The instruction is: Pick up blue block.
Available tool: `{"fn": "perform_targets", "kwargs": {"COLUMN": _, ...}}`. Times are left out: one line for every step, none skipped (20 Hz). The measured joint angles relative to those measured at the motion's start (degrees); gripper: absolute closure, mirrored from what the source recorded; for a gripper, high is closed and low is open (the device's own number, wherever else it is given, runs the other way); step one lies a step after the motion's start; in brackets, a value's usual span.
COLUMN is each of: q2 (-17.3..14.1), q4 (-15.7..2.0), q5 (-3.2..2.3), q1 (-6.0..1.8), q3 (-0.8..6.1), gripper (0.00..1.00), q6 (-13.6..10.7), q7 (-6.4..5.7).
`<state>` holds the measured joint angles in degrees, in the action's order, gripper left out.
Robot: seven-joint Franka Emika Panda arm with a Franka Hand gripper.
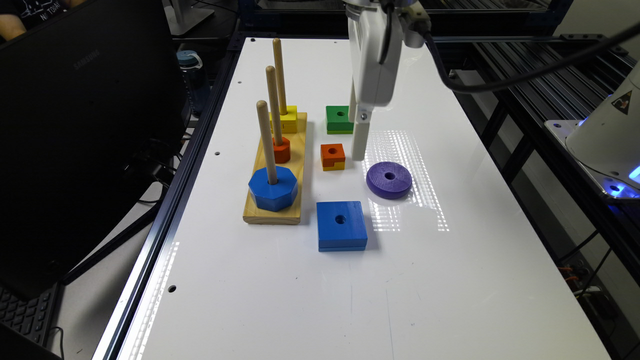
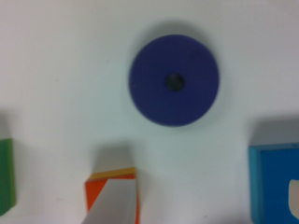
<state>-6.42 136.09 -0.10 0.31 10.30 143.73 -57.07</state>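
Desk (image 1: 450, 280): white, carries all items. Blue block (image 1: 341, 225): flat on desk, nearest the camera, beside the peg board (image 1: 272, 212). Purple disc (image 1: 389, 179): just behind the block. My fingers (image 1: 359, 145): poised beside the orange block (image 1: 333, 156); spread wide.

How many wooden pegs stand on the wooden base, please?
3. All stand in one row on the wooden base: the nearest peg through the blue octagon, the middle peg through the orange piece, the farthest peg through the yellow piece.
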Motion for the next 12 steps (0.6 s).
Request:
{"fn": "perform_targets", "kwargs": {"q2": -0.08, "q4": -0.20, "q5": -0.07, "q1": 0.01, "q3": 0.79, "gripper": 0.00, "q6": 0.00, "q7": -0.87}}
{"fn": "perform_targets", "kwargs": {"q2": -0.14, "q4": -0.34, "q5": -0.13, "q1": 0.00, "q3": 1.29, "gripper": 0.00, "q6": 0.00, "q7": -1.45}}
{"fn": "perform_targets", "kwargs": {"q2": -0.22, "q4": -0.53, "q5": -0.15, "q1": 0.00, "q3": 1.67, "gripper": 0.00, "q6": 0.00, "q7": -1.82}}
{"fn": "perform_targets", "kwargs": {"q2": -0.39, "q4": -0.82, "q5": -0.15, "q1": 0.02, "q3": 2.04, "gripper": 0.00, "q6": 0.00, "q7": -2.21}}
{"fn": "perform_targets", "kwargs": {"q2": -0.61, "q4": -1.10, "q5": -0.18, "q1": 0.05, "q3": 2.32, "gripper": 0.00, "q6": 0.00, "q7": -2.54}}
{"fn": "perform_targets", "kwargs": {"q2": -0.96, "q4": -1.53, "q5": -0.19, "q1": 0.08, "q3": 2.66, "gripper": 0.00, "q6": 0.00, "q7": -2.86}}
{"fn": "perform_targets", "kwargs": {"q2": -1.35, "q4": -1.96, "q5": -0.22, "q1": 0.14, "q3": 2.92, "gripper": 0.00, "q6": -0.01, "q7": -3.20}}
{"fn": "perform_targets", "kwargs": {"q2": -1.83, "q4": -2.43, "q5": -0.26, "q1": 0.18, "q3": 3.17, "gripper": 0.00, "q6": -0.01, "q7": -3.50}}
{"fn": "perform_targets", "kwargs": {"q2": -2.25, "q4": -2.87, "q5": -0.27, "q1": 0.21, "q3": 3.44, "gripper": 0.00, "q6": -0.01, "q7": -3.76}}
{"fn": "perform_targets", "kwargs": {"q2": -2.63, "q4": -3.32, "q5": -0.27, "q1": 0.29, "q3": 3.76, "gripper": 0.00, "q6": -0.01, "q7": -4.08}}
{"fn": "perform_targets", "kwargs": {"q2": -3.09, "q4": -3.86, "q5": -0.32, "q1": 0.50, "q3": 4.23, "gripper": 0.00, "q6": -0.03, "q7": -4.78}}
{"fn": "perform_targets", "kwargs": {"q2": -3.45, "q4": -4.27, "q5": -0.47, "q1": 0.75, "q3": 4.59, "gripper": 0.00, "q6": -0.06, "q7": -5.50}}
